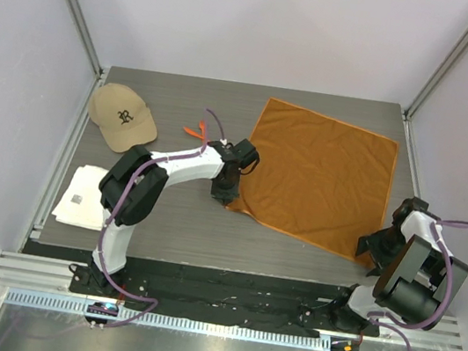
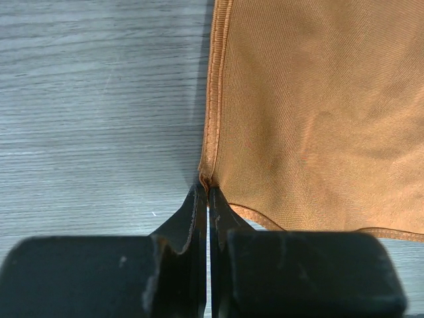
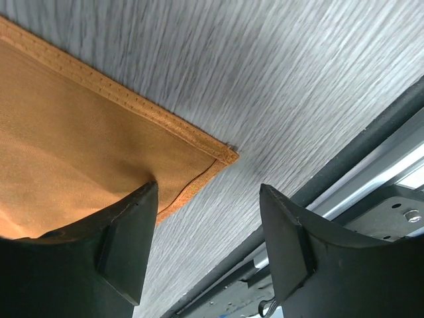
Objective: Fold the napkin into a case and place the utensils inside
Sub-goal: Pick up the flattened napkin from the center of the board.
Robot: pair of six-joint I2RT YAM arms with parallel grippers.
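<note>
From the top camera we see the whole layout. A rust-orange square napkin (image 1: 322, 181) of thin cloth lies spread flat on the right half of the dark grey wood-grain table (image 1: 171, 232), turned a little askew to its edges. Only this view gives us the rest. Thin bright-orange plastic utensils (image 1: 195, 131), too small to tell apart, lie beyond the left arm near a tan baseball cap (image 1: 123, 118) at the far left. A thick white folded towel (image 1: 83, 198) sits at the near left edge, and all of these are apart from the napkin. The same view puts the left fingers (image 1: 225, 194) at the napkin's near-left corner and the right fingers (image 1: 374, 249) at its near-right corner, but not how they stand. The left wrist camera settles that for the left fingers (image 2: 199, 212): they are pressed together, with the hemmed corner of the napkin (image 2: 318, 112) nipped right at their tips and the cloth stretching away flat over the table. The right wrist camera shows us the right fingers (image 3: 126, 232) standing well apart, low above the other near corner of the napkin (image 3: 73, 152). One finger is over the cloth just inside the hem, and the other is over bare table beside the metal rail (image 3: 371, 192) at the table's near edge. The corner's point lies between them. We cannot tell whether the finger over the cloth touches it.
</note>
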